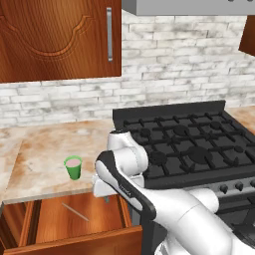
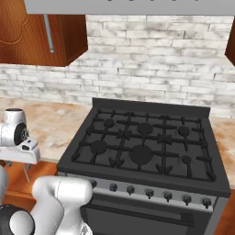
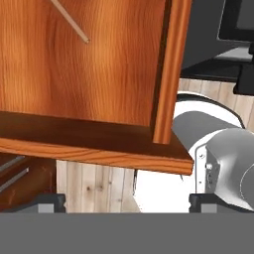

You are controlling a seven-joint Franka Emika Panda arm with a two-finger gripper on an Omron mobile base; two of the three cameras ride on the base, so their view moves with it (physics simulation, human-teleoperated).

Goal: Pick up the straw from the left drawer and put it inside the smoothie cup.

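One left drawer pulled wide open under the table, one smoothie cup standing on the table near its front edge, and one straw lying flat and diagonal on the drawer floor with bare wood all round it. The jaws hang over the drawer's right front corner, spread wide apart and holding nothing. The straw is off to their left and the cup further left and back; I see no readable labels.
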